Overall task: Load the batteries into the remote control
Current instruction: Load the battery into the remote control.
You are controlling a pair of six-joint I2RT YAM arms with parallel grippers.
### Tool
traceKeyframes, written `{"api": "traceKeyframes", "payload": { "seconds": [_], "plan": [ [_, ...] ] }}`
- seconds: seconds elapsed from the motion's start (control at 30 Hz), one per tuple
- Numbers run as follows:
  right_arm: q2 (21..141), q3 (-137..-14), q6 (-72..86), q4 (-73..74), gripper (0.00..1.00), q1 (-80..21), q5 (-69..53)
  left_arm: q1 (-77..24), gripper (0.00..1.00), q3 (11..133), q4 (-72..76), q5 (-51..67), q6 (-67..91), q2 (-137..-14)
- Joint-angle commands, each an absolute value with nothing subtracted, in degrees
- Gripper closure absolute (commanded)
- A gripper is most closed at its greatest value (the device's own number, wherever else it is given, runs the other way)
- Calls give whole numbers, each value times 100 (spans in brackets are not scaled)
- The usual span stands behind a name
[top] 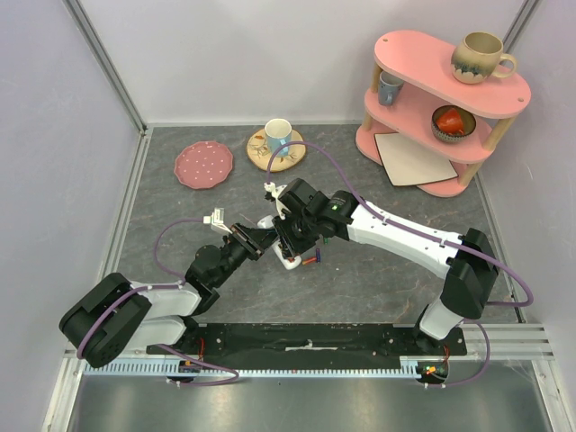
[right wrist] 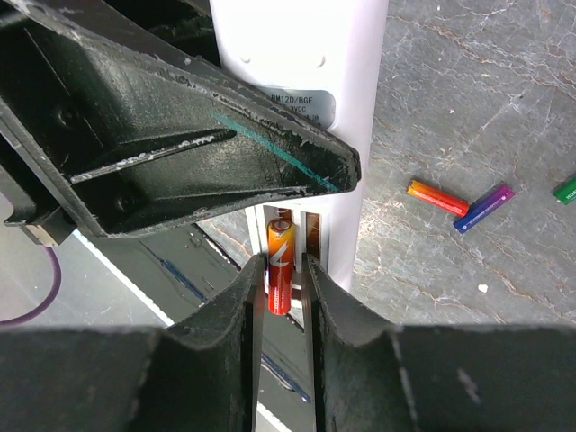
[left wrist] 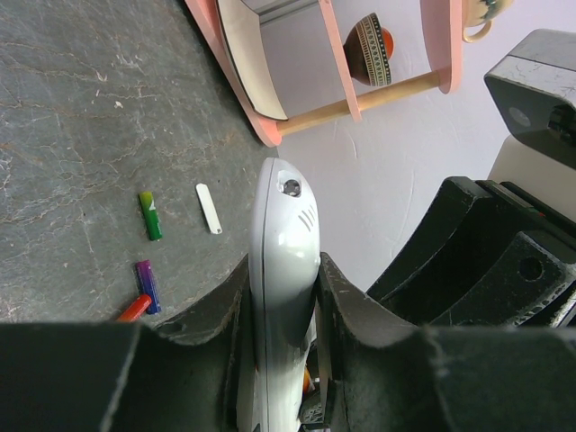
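Grey table [top: 378, 270]: loose batteries [left wrist: 150, 216], white strip [left wrist: 209, 208], pink plate [top: 203, 165], pink shelf [top: 441, 108].

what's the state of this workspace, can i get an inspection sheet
surface: grey mottled table
job's things: remote on edge in left tool; released battery between right tool's fingers at the remote's recess; orange battery, purple battery, green battery loose on table
clutter: white strip by green battery; plate, cup on coaster, shelf with mugs, bowl
tools: left shut on remote; right opening slightly around released battery
cables: purple cables looped along both arms
surroundings: pale walls
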State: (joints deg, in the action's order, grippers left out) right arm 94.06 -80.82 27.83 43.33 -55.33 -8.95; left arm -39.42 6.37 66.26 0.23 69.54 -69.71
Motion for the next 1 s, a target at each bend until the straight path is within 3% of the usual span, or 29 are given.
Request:
{"api": "traceKeyframes", "payload": {
  "seconds": [0.0,0.97],
  "plan": [
    [9404,-8235,2812,3691,70,-5590,-949,-4113,98,958,7963,176,7137,-6785],
    [9404,-8675,2566,4219,61,-5353,-738,-4104,98,932,8279,167,7480,-7233]
  ]
}}
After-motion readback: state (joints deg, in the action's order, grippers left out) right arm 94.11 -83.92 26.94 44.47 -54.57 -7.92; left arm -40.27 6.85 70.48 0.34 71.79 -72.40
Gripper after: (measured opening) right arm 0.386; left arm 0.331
